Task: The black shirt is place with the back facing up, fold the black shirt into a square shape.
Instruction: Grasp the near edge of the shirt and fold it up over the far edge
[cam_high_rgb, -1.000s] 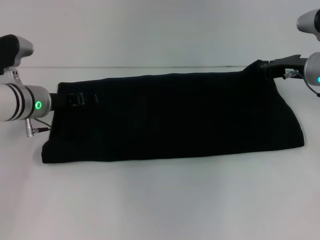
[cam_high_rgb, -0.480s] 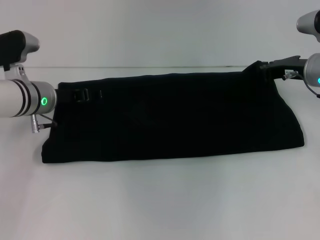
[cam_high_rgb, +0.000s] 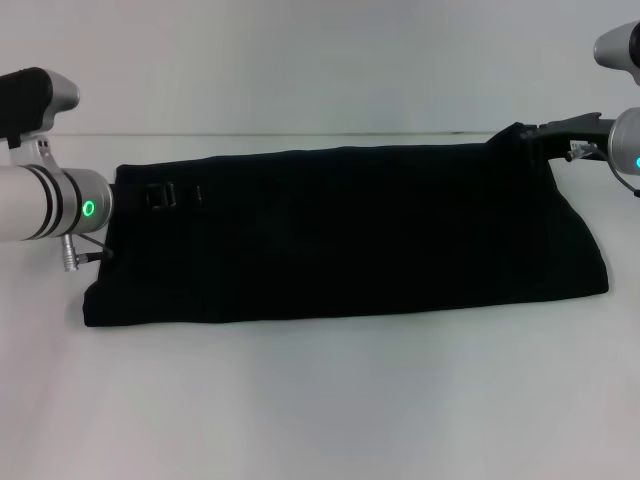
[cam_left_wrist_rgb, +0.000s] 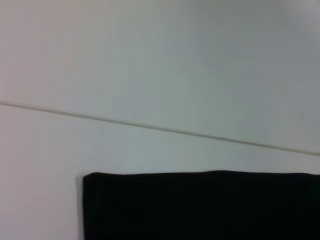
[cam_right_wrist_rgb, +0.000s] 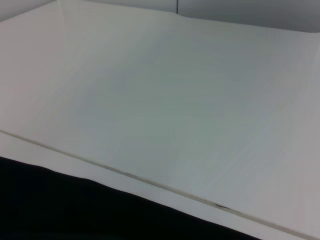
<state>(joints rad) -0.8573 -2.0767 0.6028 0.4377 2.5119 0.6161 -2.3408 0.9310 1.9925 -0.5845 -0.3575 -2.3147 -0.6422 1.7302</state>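
Black soft cloth shirt (cam_high_rgb: 350, 235) lies folded into a long strip across middle of white bench (cam_high_rgb: 320, 400), running left to right, right end wider. Left tool (cam_high_rgb: 160, 196) sits over shirt's far-left corner, on or just above cloth; can't tell if clenched or released. Right tool (cam_high_rgb: 530, 136) at far-right corner, cloth peaked up at its tip, apparently pinching shirt.

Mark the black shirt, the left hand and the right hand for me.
black shirt (cam_high_rgb: 350, 240): head view, middle of the folded cloth.
left hand (cam_high_rgb: 163, 194): head view, black fingers over the shirt's left end.
right hand (cam_high_rgb: 530, 133): head view, black fingers at the shirt's raised far right corner.
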